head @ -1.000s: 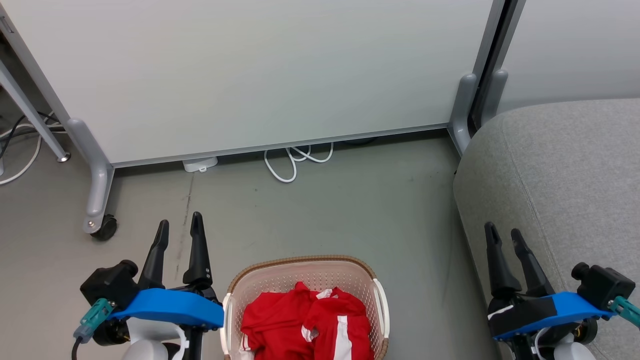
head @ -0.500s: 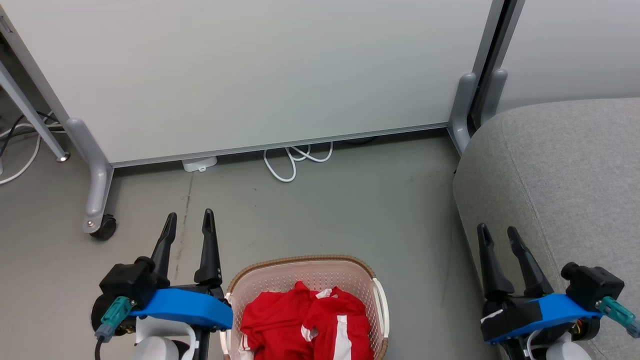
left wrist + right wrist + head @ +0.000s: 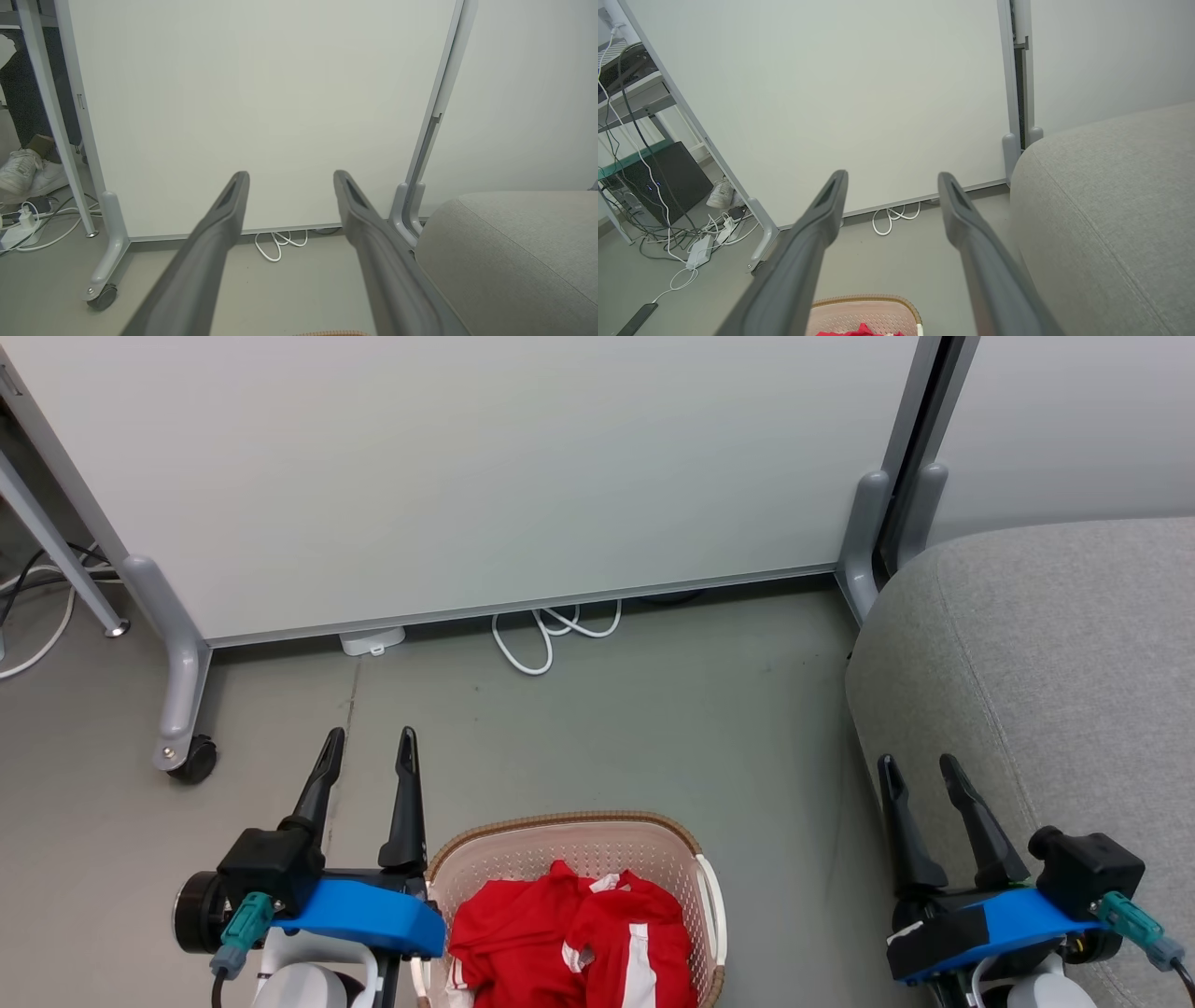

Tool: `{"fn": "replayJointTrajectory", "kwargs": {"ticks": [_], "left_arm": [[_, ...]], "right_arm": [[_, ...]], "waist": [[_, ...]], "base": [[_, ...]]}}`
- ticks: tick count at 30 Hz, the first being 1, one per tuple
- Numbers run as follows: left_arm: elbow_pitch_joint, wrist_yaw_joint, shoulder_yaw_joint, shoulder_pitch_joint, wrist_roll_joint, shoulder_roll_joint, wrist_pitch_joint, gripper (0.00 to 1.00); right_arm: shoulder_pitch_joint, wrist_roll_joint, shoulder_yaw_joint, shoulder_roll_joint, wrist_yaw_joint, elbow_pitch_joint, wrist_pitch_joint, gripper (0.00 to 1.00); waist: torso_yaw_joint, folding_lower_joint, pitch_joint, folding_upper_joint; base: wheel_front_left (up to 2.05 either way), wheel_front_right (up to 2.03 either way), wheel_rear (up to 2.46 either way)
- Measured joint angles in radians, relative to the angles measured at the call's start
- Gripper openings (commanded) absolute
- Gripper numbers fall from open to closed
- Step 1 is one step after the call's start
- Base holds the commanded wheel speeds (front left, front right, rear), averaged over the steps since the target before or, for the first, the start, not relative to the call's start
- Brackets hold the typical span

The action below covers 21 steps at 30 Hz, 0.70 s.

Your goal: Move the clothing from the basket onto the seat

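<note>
The red clothing (image 3: 574, 938) with white stripes lies bunched in the cream basket (image 3: 560, 831) with a brown rim, at the bottom middle of the head view. Its top edge and a bit of the clothing (image 3: 861, 332) show low in the right wrist view, inside the basket (image 3: 864, 310). The grey seat (image 3: 1055, 644) fills the right side, and the seat (image 3: 509, 252) shows in the left wrist view too. My left gripper (image 3: 369, 749) stands open just left of the basket, empty. My right gripper (image 3: 920, 775) is open over the seat's left edge, empty.
A white panel (image 3: 467, 467) on grey wheeled feet (image 3: 182, 709) stands behind the basket, with a white cable (image 3: 551, 635) coiled under it. Cables and a power strip (image 3: 698, 247) lie at the left. A person's white shoes (image 3: 28, 170) show beyond the panel.
My left gripper has moved right, closer to the basket's left rim. My right gripper has drifted slightly left. The basket and clothing have not moved.
</note>
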Motion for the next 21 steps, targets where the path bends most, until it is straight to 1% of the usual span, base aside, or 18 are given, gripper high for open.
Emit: {"fn": "replayJointTrajectory", "kwargs": {"ticks": [21], "left_arm": [[0.028,-0.001,-0.027,-0.008,0.116,0.001,-0.038,1.0]], "right_arm": [[-0.001,-0.144,0.02,-0.001,0.001,0.004,-0.038,1.0]], "waist": [[0.004,0.0,-0.001,0.0]], "base": [[0.0,0.0,0.0]]}}
